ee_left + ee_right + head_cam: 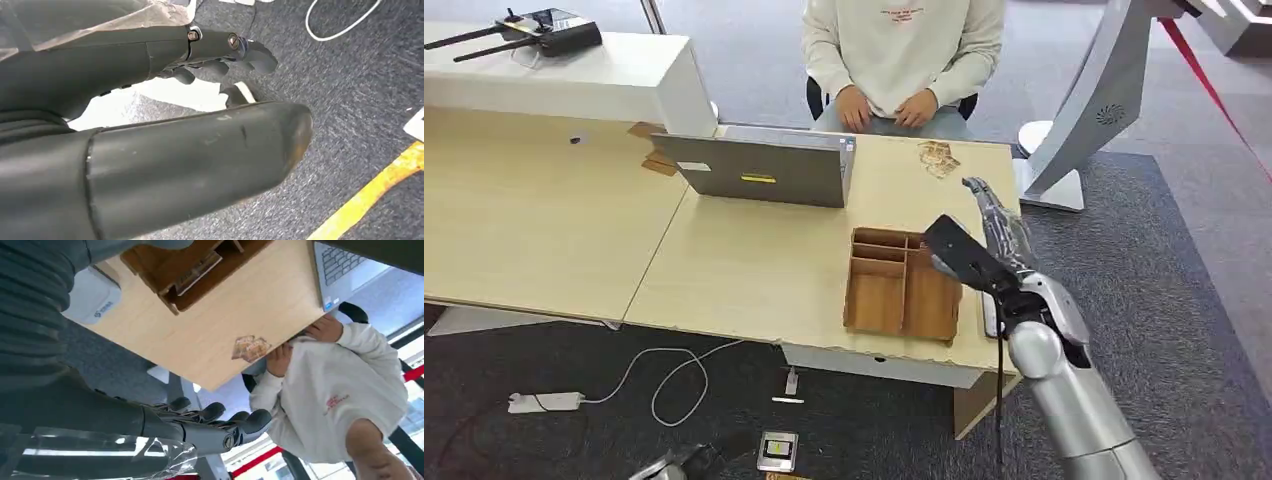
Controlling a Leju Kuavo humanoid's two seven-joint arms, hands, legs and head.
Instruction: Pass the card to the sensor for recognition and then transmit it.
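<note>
Head view, right hand: the right hand is raised over the table's right edge with its fingers stretched out. No card shows in it, so it looks released.
Head view, cards: a few brown cards lie on the table's far corner, just in front of the seated person and well apart from the hand.
Head view, other things: a wooden tray sits beside the arm. A white sensor shows partly behind the wrist. A laptop stands further left.
Left wrist view, left hand: the left hand hangs over grey carpet, loosely spread and holding nothing.
Right wrist view, right hand: the right hand has straight fingers with nothing between them.
Right wrist view, layout: the cards lie near the person's hands, and the sensor sits beside the tray.
Risk, pickup: flat cards lying overlapped are likely to slide or come up in a pair under thick fingers.
Risk, reach: going for that corner brings the hand close to the person's hands and the table edge, so a push could send cards off the table.
Risk, reading: a loose pinch could tilt the card and spoil the reading at the sensor.
</note>
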